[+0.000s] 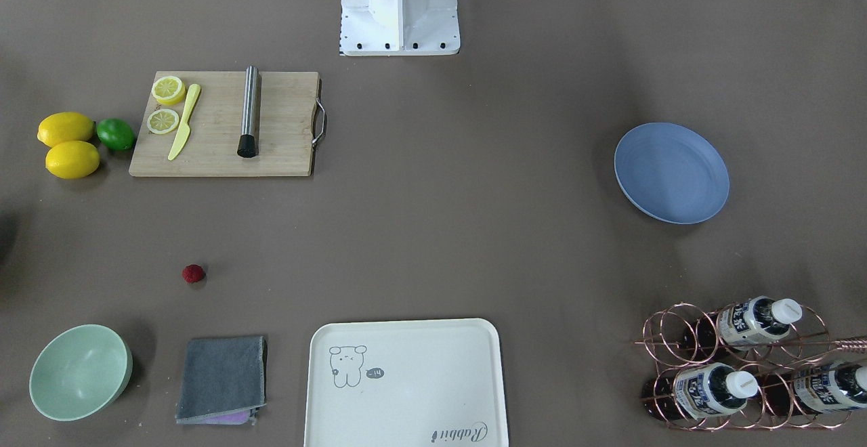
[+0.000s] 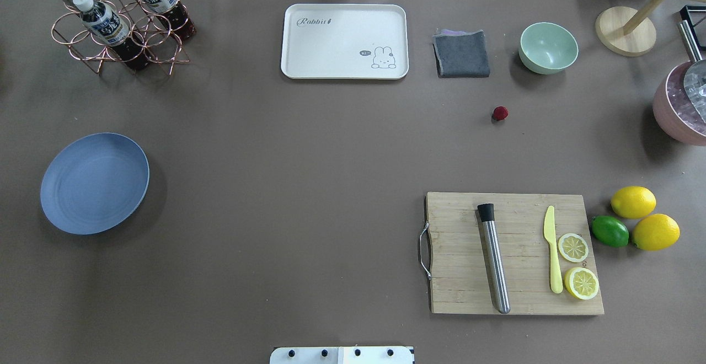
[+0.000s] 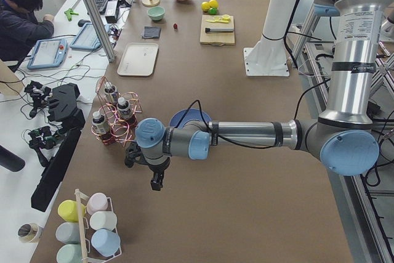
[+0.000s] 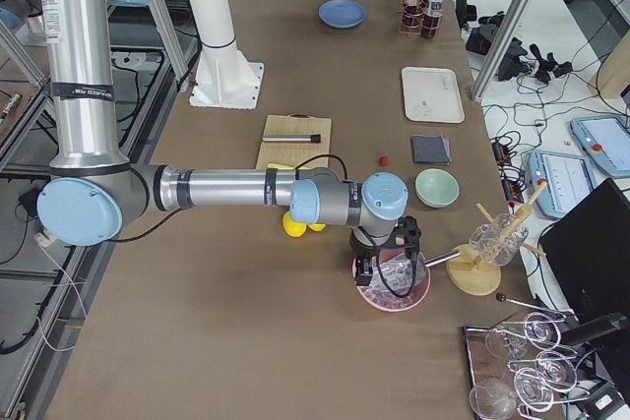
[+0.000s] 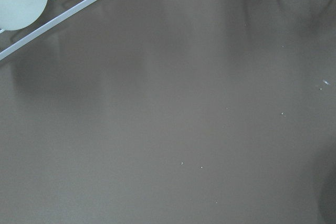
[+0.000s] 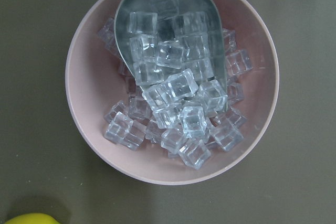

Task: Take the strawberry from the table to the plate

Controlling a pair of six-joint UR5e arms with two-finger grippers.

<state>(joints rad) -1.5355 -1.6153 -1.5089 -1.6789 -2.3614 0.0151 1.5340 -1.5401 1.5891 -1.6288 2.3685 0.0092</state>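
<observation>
The strawberry (image 1: 194, 273) (image 2: 500, 113), a tiny deep-red berry, lies alone on the grey-brown table (image 1: 433, 230), between the green bowl and the cutting board. The blue plate (image 1: 671, 172) (image 2: 95, 183) sits bare on the opposite side of the table, far from the berry. My left gripper (image 3: 157, 180) shows only in the exterior left view, hanging low near the bottle rack; whether it is open or shut I cannot tell. My right gripper (image 4: 389, 263) shows in the exterior right view, above a pink bowl of ice (image 6: 173, 77); its state I cannot tell.
A wooden cutting board (image 2: 515, 253) carries a steel muddler, a yellow knife and lemon slices. Beside it lie two lemons and a lime (image 2: 609, 230). The mint bowl (image 2: 548, 47), grey cloth (image 2: 461, 53), cream tray (image 2: 345, 41) and bottle rack (image 2: 118, 19) line the far edge. A person (image 3: 21, 20) sits at a side desk.
</observation>
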